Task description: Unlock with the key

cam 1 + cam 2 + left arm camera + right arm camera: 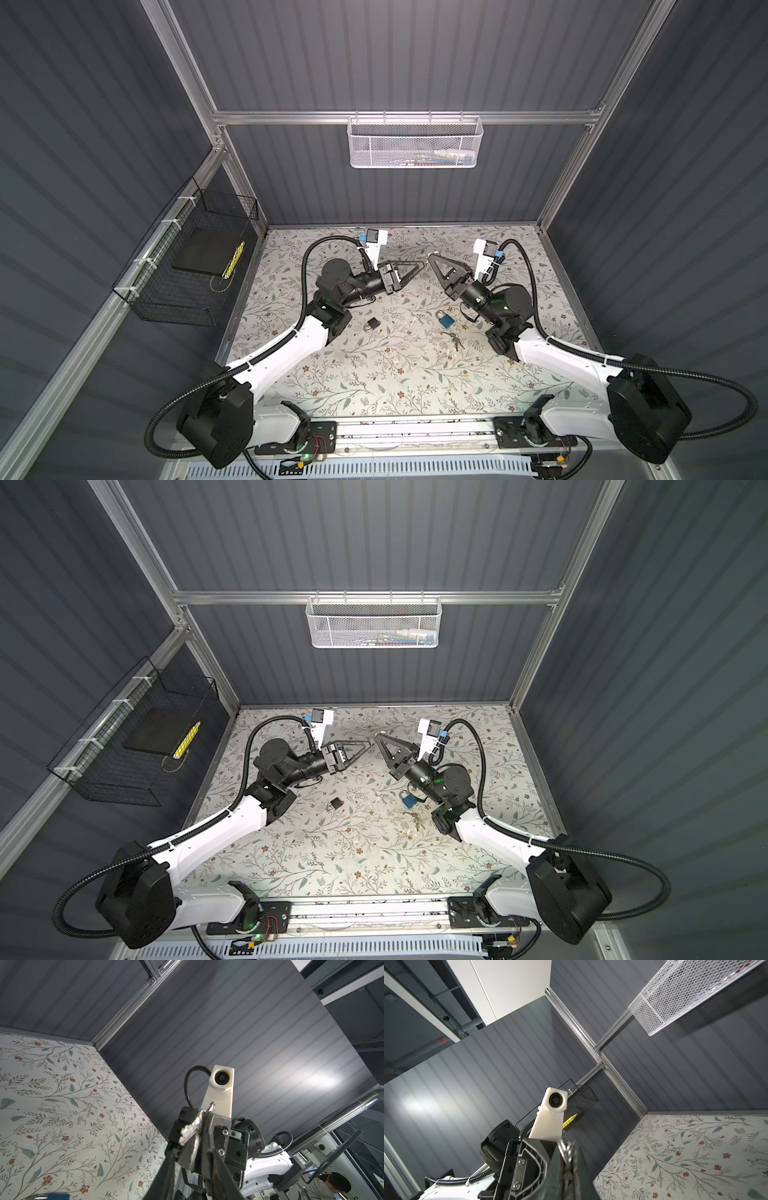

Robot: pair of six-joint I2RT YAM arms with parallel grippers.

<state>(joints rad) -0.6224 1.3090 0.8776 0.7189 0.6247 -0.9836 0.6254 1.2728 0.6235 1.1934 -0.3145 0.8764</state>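
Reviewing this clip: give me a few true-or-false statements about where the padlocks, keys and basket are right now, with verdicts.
1. The blue padlock lies on the floral mat. True.
2. The right gripper is shut on a silver key bunch. True.
3. The small black padlock is lifted off the mat. False: it lies on the mat.
4. The white mesh basket stands on the mat. False: it hangs from the aluminium rail on the back wall.
5. No keys are on the mat. False: a second key bunch lies beside the blue padlock.
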